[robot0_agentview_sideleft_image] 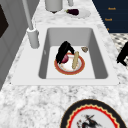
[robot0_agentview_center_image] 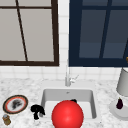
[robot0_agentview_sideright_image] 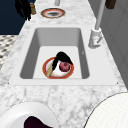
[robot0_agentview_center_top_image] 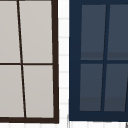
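Right hand [robot0_agentview_sideleft_image: 63, 51] is down in the sink [robot0_agentview_sideleft_image: 100, 57], over a red-rimmed plate [robot0_agentview_sideleft_image: 79, 68]; its fingers curl round a dark red onion [robot0_agentview_sideleft_image: 65, 59] resting on that plate. A pale bread stick [robot0_agentview_sideleft_image: 75, 60] lies on the plate just beside the hand, and a small brown scrap [robot0_agentview_sideleft_image: 84, 49] sits on the sink floor beyond it. Left hand [robot0_agentview_center_image: 37, 110] hangs over the counter at the sink's left edge, fingers curled and holding nothing, near a patterned plate [robot0_agentview_center_image: 15, 104] and a small jar [robot0_agentview_center_image: 6, 120]
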### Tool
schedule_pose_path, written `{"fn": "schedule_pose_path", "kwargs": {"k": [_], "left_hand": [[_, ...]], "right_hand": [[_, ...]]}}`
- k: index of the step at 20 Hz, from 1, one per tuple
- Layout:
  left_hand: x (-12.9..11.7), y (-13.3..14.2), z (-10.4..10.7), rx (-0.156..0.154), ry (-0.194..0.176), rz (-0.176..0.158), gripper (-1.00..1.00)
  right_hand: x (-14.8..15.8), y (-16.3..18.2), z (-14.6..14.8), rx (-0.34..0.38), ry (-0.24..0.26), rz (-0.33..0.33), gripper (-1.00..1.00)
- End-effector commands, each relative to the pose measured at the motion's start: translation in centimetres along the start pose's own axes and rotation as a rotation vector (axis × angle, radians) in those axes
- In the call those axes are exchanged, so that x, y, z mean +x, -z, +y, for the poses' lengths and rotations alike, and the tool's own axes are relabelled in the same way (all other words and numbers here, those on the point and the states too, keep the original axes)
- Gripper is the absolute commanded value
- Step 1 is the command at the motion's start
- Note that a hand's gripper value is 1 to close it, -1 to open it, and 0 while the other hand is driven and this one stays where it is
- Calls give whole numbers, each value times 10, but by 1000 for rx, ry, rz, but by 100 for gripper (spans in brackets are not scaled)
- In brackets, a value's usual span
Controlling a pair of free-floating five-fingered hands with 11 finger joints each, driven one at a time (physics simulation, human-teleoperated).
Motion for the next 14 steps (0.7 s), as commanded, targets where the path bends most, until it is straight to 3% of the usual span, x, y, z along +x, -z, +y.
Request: {"fn": "schedule_pose_path", "kwargs": {"k": [1,4,5,8,11,14], "left_hand": [[0,0,0,0,0,0,0],[0,0,0,0,0,0,0],[0,0,0,0,0,0,0],[0,0,0,0,0,0,0],[0,0,0,0,0,0,0],[0,0,0,0,0,0,0]], "right_hand": [[-14,6,0,33,18,-55,-100],[-9,18,9,26,12,-30,-100],[-8,22,11,29,11,-25,100],[-6,18,20,-31,-42,-6,100],[-4,21,22,-86,-65,-5,100],[-4,21,6,-136,-62,-6,100]]}}
